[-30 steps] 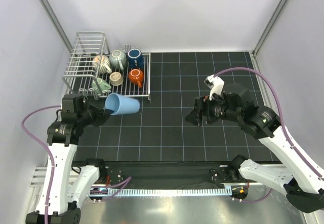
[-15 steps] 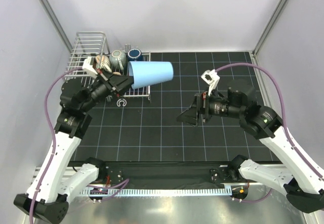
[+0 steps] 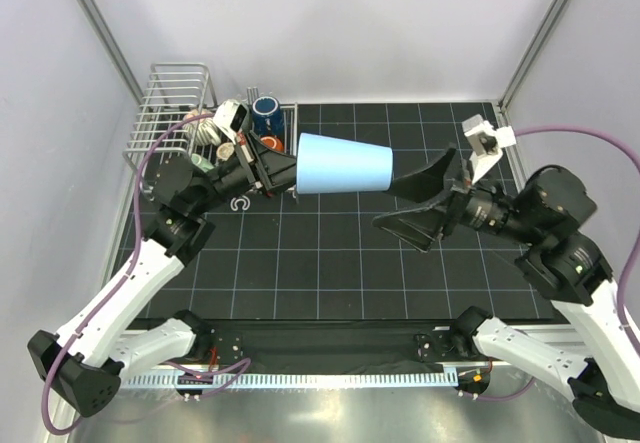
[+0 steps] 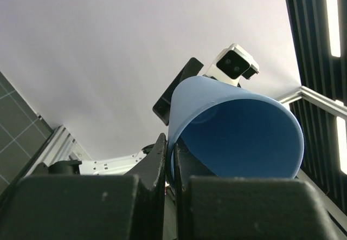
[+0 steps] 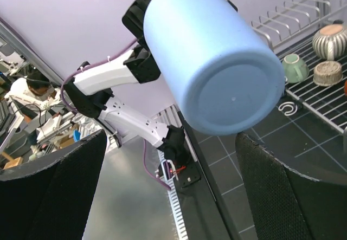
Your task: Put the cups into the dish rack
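Note:
My left gripper (image 3: 283, 170) is shut on the rim of the light blue tumbler (image 3: 345, 163) and holds it on its side high above the table, base pointing right. In the left wrist view the fingers (image 4: 157, 159) pinch the tumbler's wall (image 4: 238, 137). My right gripper (image 3: 420, 203) is open wide, its jaws just right of the tumbler's base, not touching it. In the right wrist view the tumbler (image 5: 211, 56) hangs above the gap between my fingers (image 5: 49, 191). The dish rack (image 3: 175, 93) holds dark blue (image 3: 265, 113), ribbed cream (image 3: 205, 128), orange-brown (image 3: 270, 144), tan (image 3: 226, 150) and pale green (image 3: 200, 165) cups.
A small white hook (image 3: 240, 204) lies on the black grid mat in front of the rack. The rack's taller railed basket end is at the far left by the wall. White walls close in the table on the left, back and right.
My left arm has lifted the tumbler from near the rack's front and swung it right and up. My right gripper has risen and turned to face the tumbler's base.

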